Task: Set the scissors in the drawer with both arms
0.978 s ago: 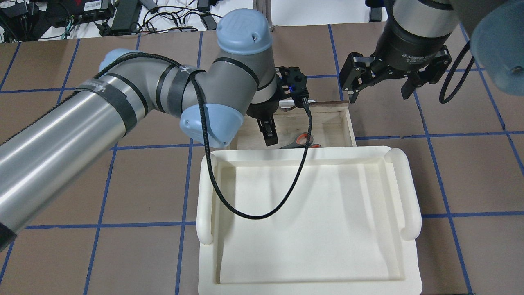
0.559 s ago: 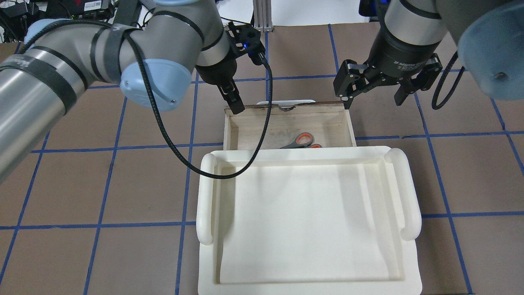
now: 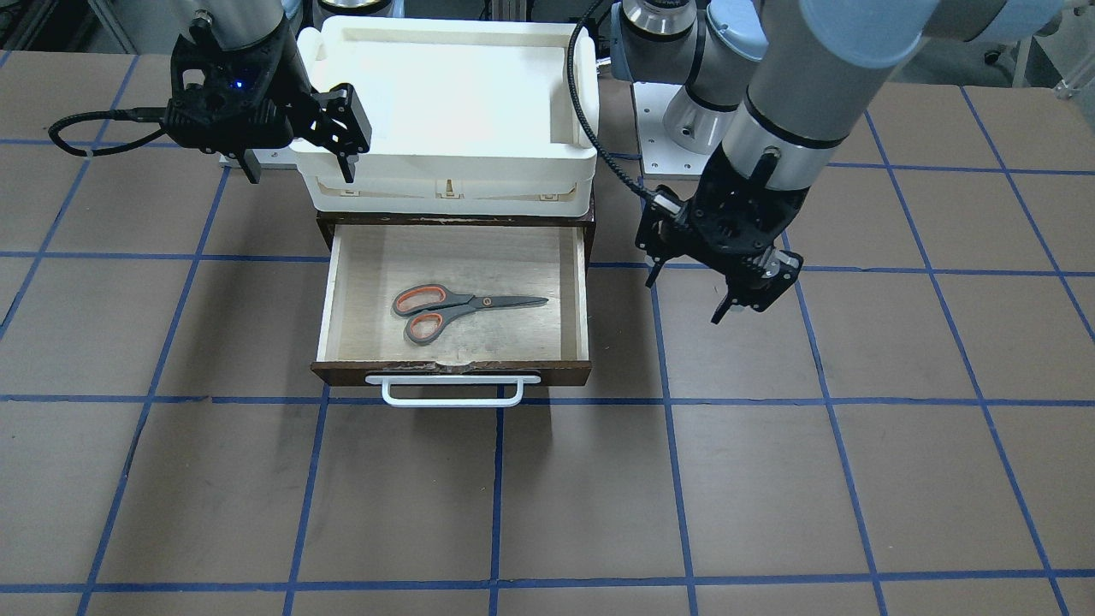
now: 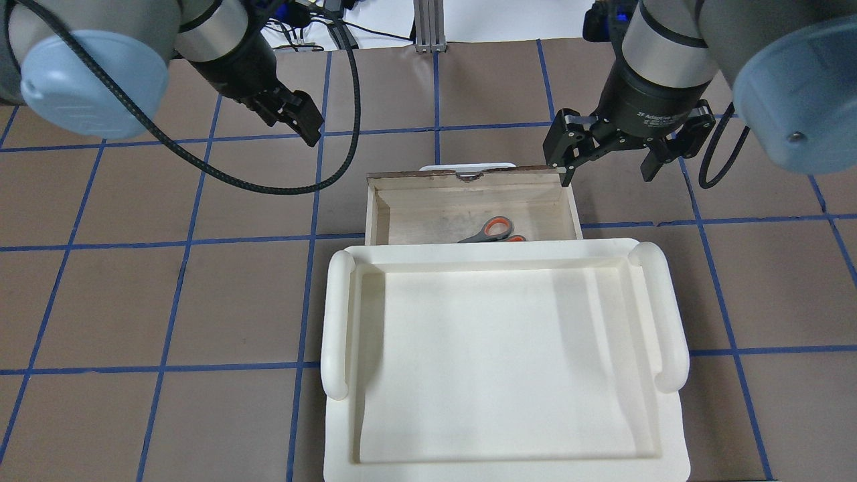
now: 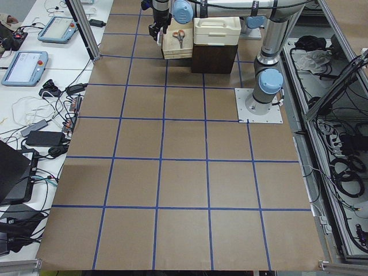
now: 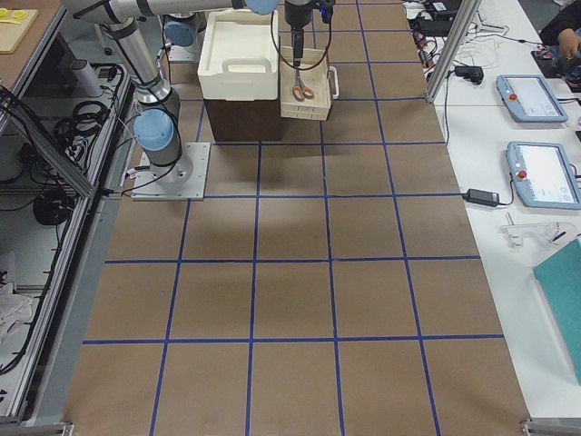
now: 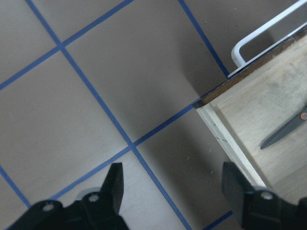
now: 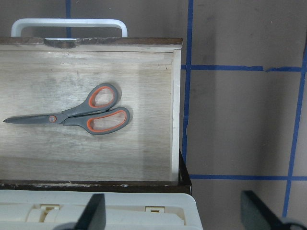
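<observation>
brown gridded tabletop point(image 3: 770, 479) shows beneath my left gripper point(image 7: 172, 182) and right gripper point(image 4: 608, 169), both jaws spread wide and empty, presumably because the scissors point(image 8: 86, 115) already lie flat in the open drawer point(image 8: 176, 110) between them.

- Scissors point(image 3: 462, 310), dark grey blades and grey handles with orange-lined finger loops: blades closed, lying flat on the drawer floor near its middle. They are roughly parallel to the drawer front, with the tips toward the robot's left.
- Shallow dark-brown wooden drawer point(image 3: 342, 373) with light plywood interior and white bar handle point(image 3: 452, 392): stands open.
- Silver-grey left arm's black gripper point(image 3: 689, 299): fingers spread, above bare table, apart from the drawer's side.
- Right arm's black gripper point(image 4: 608, 175): fingers spread, high up near the drawer's back corner.
</observation>
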`<state>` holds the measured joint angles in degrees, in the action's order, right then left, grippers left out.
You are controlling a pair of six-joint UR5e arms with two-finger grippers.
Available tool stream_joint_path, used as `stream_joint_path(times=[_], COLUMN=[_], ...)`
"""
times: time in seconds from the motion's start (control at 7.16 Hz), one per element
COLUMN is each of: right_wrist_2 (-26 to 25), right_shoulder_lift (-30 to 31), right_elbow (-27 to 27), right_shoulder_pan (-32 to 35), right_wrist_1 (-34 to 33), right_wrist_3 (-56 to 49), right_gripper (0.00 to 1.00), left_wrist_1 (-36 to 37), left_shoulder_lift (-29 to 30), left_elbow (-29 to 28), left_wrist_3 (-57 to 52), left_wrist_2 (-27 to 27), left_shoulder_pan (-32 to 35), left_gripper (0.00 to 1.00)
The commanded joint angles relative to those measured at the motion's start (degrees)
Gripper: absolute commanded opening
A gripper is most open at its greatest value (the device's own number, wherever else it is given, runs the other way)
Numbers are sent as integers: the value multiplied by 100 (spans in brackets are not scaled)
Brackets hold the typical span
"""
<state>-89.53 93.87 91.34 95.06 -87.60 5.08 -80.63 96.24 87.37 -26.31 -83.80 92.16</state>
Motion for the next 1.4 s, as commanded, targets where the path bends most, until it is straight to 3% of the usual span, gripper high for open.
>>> stream_joint_path(times=[0.0,0.14,0.28,0.56,0.84,1.26], right_wrist_2=[-64,-56,-56,-56,-108,-56], right_shoulder_lift=[44,44,35,26,0,0], right_elbow=[-37,-29,-11,-2,15,33], right_shoulder_pan=[-136,-110,-110,-119,-529,-787], right_wrist_1=[-64,-55,-29,-29,-73,-47], right_wrist_3=[502,520,538,486,451,99], right_gripper=[100,100,100,100,100,100], left_wrist_1=[-470,-862,-1075,-1436,-1429,-999], left_shoulder_lift=[-368,-552,-711,-940,-967,-932], left_elbow=[-35,-27,-18,61,79,79], left_wrist_3=[1079,1554,1828,2371,2516,2473], left_wrist_2=[-180,-633,-777,-709,-691,-691], left_shoulder_pan=[-207,-181,-181,-190,-199,-225], left_gripper=[85,85,100,100,100,100])
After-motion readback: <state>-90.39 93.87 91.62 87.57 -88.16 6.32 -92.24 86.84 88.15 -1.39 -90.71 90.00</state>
